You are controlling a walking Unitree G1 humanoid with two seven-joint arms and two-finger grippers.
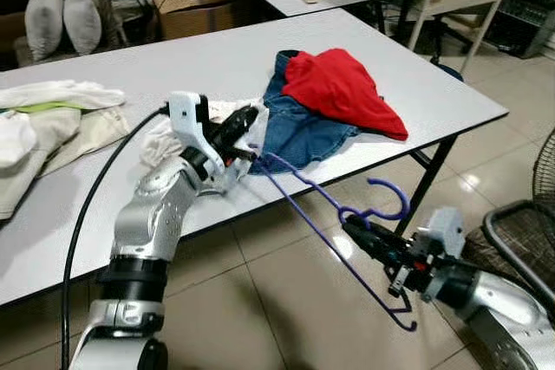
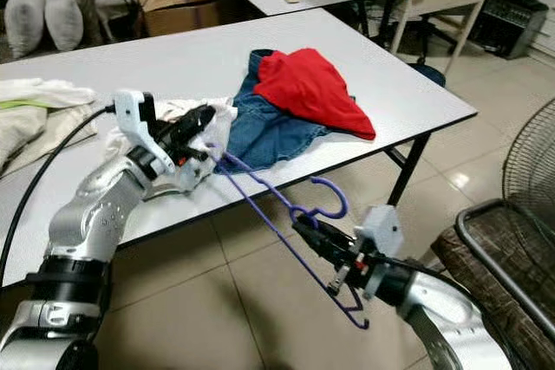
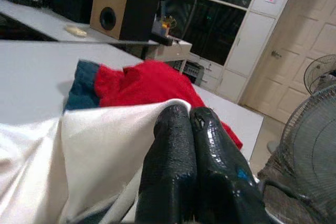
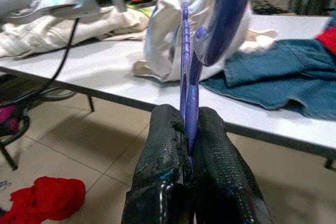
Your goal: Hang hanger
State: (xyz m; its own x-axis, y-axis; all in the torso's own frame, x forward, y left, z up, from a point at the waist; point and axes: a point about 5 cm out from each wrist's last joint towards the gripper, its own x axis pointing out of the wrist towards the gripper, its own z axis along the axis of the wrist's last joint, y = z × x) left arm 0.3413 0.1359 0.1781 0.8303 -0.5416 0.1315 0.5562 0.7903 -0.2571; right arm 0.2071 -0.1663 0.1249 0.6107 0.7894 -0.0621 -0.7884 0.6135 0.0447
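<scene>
Bright, even indoor light; wrist views soft, floor glare.

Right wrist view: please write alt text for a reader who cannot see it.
The right gripper, two black fingers, is shut on a thin purple wire hanger running up toward a white garment at the edge of a grey table. Blue denim clothing lies on the table, and a red cloth lies on the tiled floor.

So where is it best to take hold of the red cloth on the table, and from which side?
Grip the red cloth at its raised, bunched top, coming from above. It lies heaped on the blue jeans, so a low grip from the side would probably catch the jeans too.
</scene>
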